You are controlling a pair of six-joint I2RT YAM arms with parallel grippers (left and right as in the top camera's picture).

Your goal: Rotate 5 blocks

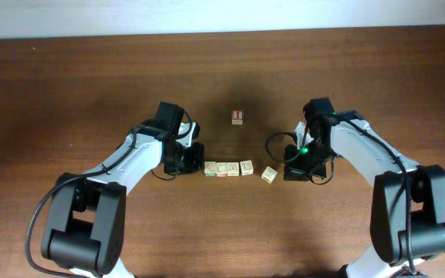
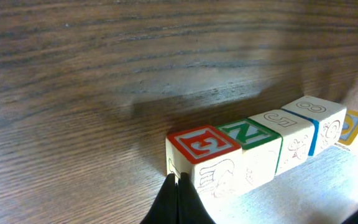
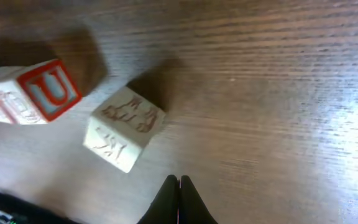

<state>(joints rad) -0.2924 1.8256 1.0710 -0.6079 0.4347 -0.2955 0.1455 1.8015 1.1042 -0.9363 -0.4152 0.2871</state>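
Both tools are pinched shut and hold nothing. The left gripper (image 2: 178,190) sits right at the left end of the row of four blocks (image 1: 228,167), and the right gripper (image 3: 179,190) is just beside the fifth block (image 3: 122,127), which lies skewed just right of that row. A red-faced cube (image 1: 237,116) stands apart, farther back.

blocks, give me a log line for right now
left gripper shut, by row end | right gripper shut, near askew block | blocks four in row, fifth askew

We took it for a robotics lab: a black-and-white left arm (image 1: 126,162) and right arm (image 1: 369,150) stood at a plain wood-grain table (image 1: 222,232) that carried small alphabet blocks (image 1: 226,168).
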